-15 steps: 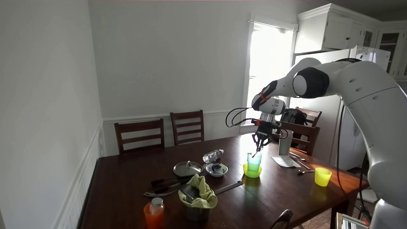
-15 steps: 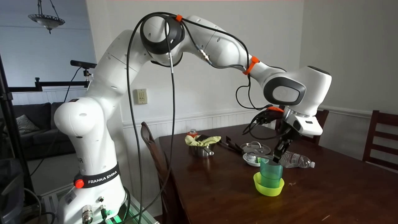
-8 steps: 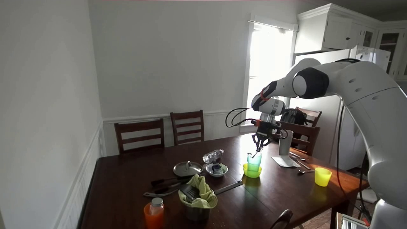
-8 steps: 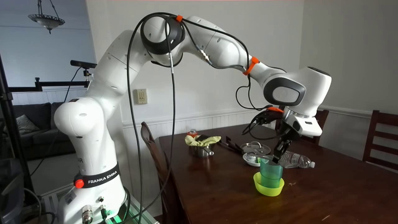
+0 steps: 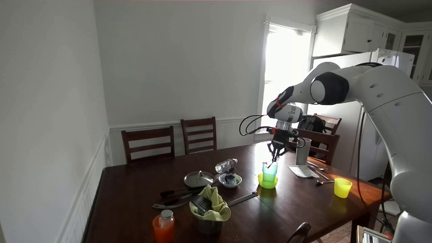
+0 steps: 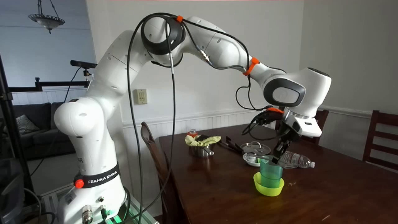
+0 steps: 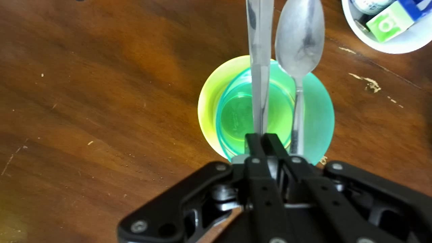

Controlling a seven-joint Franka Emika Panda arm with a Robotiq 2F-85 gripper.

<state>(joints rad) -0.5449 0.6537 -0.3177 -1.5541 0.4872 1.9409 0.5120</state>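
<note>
Fingers (image 7: 253, 148) pinch a metal utensil (image 7: 260, 67) over a teal cup (image 6: 271, 177), a spoon (image 7: 298, 47) just beside, table edge (image 6: 183, 180) well away.

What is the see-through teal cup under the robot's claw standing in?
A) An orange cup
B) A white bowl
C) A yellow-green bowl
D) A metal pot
C: in both exterior views, the base of the teal cup sits down inside the yellow-green bowl, whose rim runs around it.

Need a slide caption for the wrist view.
Closed fingers grip a metal utensil over a teal cup standing in a yellow-green bowl, a spoon alongside.
</note>
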